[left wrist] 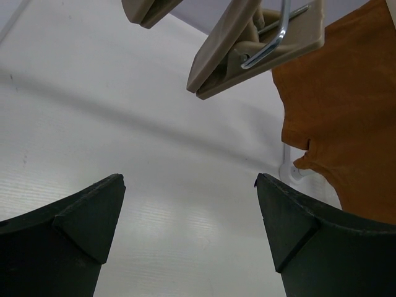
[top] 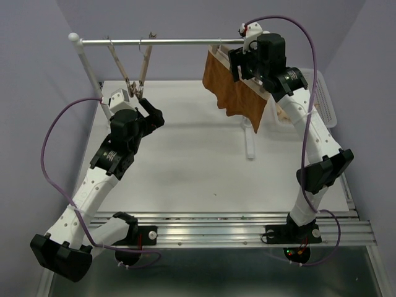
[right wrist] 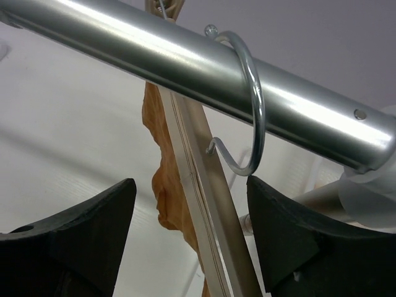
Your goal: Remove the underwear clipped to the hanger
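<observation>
Above the counter's far right corner, the underwear [top: 238, 93] hangs clipped to the hanger [right wrist: 201, 207]. The right gripper [right wrist: 190, 185] stands spread at its bar and is closing on it. The left gripper [left wrist: 189, 182] hovers spread, far left.

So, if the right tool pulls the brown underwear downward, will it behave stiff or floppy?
Probably floppy: the underwear hangs in loose folds with a wavy lower edge. The hanger hangs only by a wire hook on the rail, so pulling would likely swing or slide it too.
</observation>
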